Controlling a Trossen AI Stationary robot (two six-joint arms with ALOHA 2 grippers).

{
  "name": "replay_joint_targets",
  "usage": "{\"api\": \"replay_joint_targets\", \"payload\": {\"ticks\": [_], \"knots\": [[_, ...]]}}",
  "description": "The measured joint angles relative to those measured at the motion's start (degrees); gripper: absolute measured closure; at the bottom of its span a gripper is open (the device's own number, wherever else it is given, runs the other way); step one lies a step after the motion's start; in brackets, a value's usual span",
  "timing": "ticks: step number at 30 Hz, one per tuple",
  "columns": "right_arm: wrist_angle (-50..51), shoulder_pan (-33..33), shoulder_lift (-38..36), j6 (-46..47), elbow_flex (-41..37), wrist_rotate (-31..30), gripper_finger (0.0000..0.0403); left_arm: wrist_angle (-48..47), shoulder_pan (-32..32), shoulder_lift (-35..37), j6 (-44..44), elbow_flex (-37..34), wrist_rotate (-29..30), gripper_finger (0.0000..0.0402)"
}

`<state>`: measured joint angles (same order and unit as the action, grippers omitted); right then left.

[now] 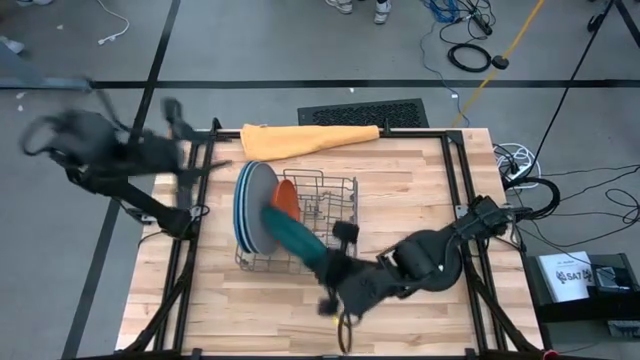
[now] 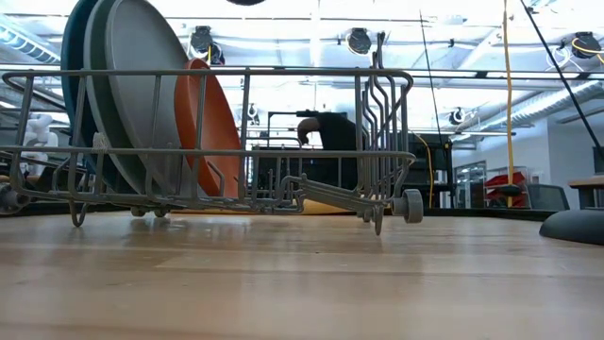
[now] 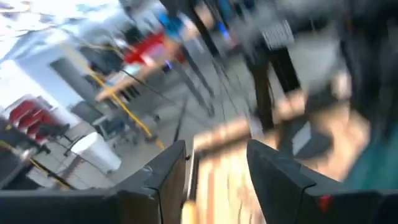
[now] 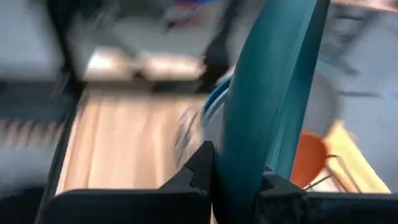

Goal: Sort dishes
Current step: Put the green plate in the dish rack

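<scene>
A wire dish rack [image 1: 300,225] stands at the table's middle. Large light blue, blue and grey plates [image 1: 255,205] stand on edge in its left part, with an orange plate [image 1: 286,200] beside them. They also show in the low view [image 2: 142,85], as does the orange plate [image 2: 212,123]. My right gripper [image 1: 335,275] is shut on a teal plate [image 1: 295,240] over the rack's near side. My left gripper [image 1: 205,168] is open and empty at the table's far left corner, blurred. A black plate lies flat on the table to the rack's right, partly hidden under my right arm. My right gripper pinches the teal plate's rim [image 4: 239,155] between its two fingers [image 4: 199,168]. It comes from the table's near right side, slanting down. The plate stands on edge and reaches away from the fingers over the rack. It does not show among the rack's wires in the low view.
A folded orange cloth [image 1: 300,140] lies along the table's far edge behind the rack. The rack's right half [image 1: 335,200] holds only its wire cutlery basket. Bare wood lies to the rack's left and near sides. Black frame rails [image 1: 455,190] run along the table's sides.
</scene>
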<state>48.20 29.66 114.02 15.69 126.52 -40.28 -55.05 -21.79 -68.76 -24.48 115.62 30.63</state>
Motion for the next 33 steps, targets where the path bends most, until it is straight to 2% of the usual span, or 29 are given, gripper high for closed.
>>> {"api": "replay_joint_targets", "payload": {"ticks": [5, 7, 12, 15, 21, 25, 31, 33], "knots": [[-4.00, -3.62, 0.77, 13.54, 0.24, -13.74, 0.0384, 6.53, -0.03, 5.29, 5.34, 0.01, -0.12, 0.0229], [-4.67, -4.29, 2.33, 18.68, 0.21, -16.97, 0.0384, 7.17, -0.03, 6.86, 6.82, 0.01, -0.86, 0.0229], [-15.09, -5.87, 8.52, 25.84, 0.15, -17.81, 0.0384, 6.74, -0.03, 9.26, 7.70, 0.01, -2.00, 0.0228], [-17.94, -7.12, 12.11, 29.93, 0.10, -20.09, 0.0384, 6.62, -0.07, 9.56, 7.72, -0.07, -5.27, 0.0228], [-14.80, -8.41, 16.59, 41.71, 0.07, -24.16, 0.0384, 4.68, -0.08, 9.47, 8.98, -0.16, -9.49, 0.0228], [-10.24, -8.91, 17.85, 48.72, 0.06, -24.29, 0.0384, 3.84, -0.09, 9.40, 9.01, -0.19, -10.11, 0.0228], [1.48, -9.57, 18.53, 60.77, 0.15, -21.85, 0.0384, 3.07, -0.10, 9.53, 9.09, -0.21, -12.61, 0.0228], [3.44, -10.11, 18.53, 62.80, 0.15, -19.09, 0.0384, 3.08, -0.09, 9.53, 9.10, -0.21, -12.95, 0.0228]]}}
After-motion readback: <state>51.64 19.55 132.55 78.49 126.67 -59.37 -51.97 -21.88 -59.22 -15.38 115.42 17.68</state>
